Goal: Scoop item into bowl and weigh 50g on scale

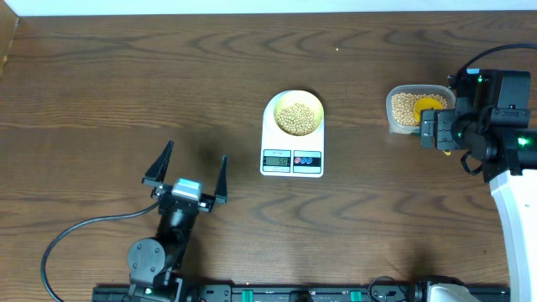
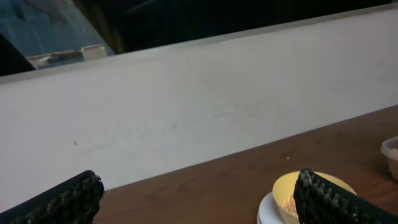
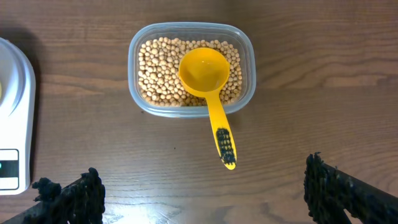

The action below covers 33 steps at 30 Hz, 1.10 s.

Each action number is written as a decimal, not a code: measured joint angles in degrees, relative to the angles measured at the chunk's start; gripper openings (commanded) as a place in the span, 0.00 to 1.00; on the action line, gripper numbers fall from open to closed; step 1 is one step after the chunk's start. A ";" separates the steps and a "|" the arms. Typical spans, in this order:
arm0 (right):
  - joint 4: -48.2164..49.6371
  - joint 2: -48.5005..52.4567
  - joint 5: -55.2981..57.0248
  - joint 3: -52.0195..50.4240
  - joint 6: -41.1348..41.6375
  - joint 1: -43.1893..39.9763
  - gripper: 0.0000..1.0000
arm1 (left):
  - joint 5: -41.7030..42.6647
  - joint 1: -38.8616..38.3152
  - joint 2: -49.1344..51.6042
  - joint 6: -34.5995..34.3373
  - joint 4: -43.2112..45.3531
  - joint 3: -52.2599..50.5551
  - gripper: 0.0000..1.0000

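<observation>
A pale yellow bowl [image 1: 299,115] holding beans [image 1: 298,118] stands on the white scale [image 1: 292,159] at mid table; its display is lit. The bowl rim [image 2: 292,186] shows in the left wrist view behind a fingertip. More beans [image 3: 158,71] fill a clear tub [image 3: 189,30] at the right, with a bright yellow scoop [image 3: 205,71] resting in it, handle over the rim. My right gripper [image 3: 202,190] is open and empty, well above the scoop handle. My left gripper [image 1: 186,174] is open and empty, left of the scale.
The scale's edge [image 3: 15,93] shows at the left of the right wrist view. The tub [image 1: 404,109] sits partly under the right arm [image 1: 495,126]. A white wall [image 2: 186,106] runs behind the table's far edge. A black cable [image 1: 67,243] loops at the front left.
</observation>
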 measured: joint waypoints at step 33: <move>0.00 0.00 0.00 0.00 0.02 0.00 0.99 | -2.25 4.17 -14.58 -6.86 -20.79 -4.42 1.00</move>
